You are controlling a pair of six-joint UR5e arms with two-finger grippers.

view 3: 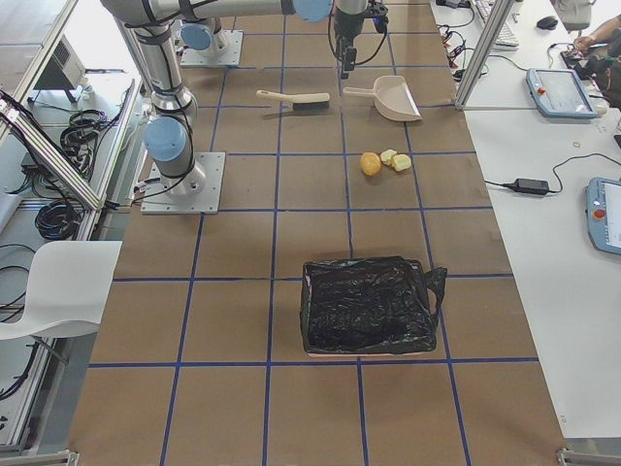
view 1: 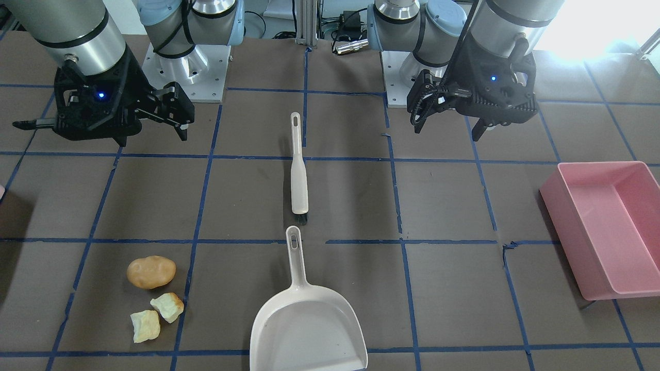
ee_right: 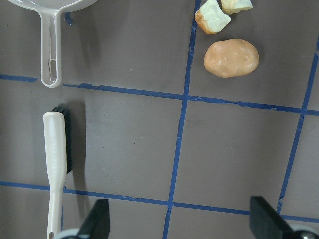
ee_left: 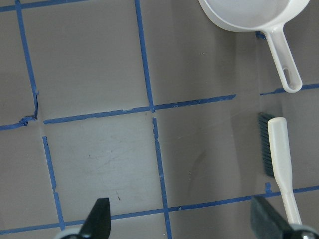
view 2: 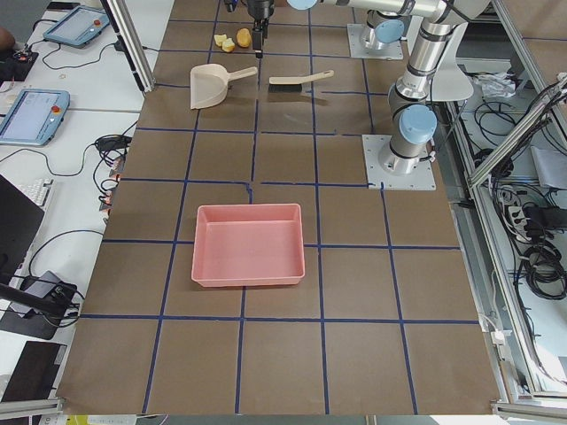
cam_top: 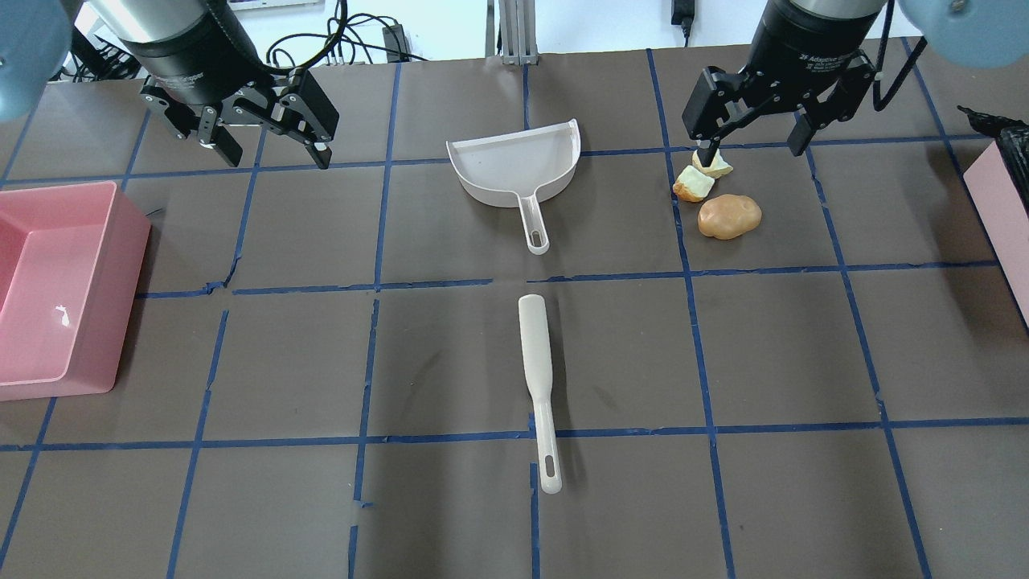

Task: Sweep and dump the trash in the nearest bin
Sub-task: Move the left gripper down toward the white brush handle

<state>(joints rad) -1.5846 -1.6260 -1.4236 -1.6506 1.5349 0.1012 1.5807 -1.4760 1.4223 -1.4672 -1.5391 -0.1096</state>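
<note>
Brown tabletop taped into blue squares. Nearest the operators' side lies one cream dustpan, its handle pointing at the robot. Beside it, toward the robot's right, is the trash, three bits loose on the table: one tan lump and two pale chunks just beside each other. One pink tray sits off on the robot's left. Further back lies one white brush, bristles toward the pan. Farthest back hang two grippers, the left gripper and the right gripper, both spread wide, gripping nothing. The bin peeks in at the table's right end under a black bag.
</note>
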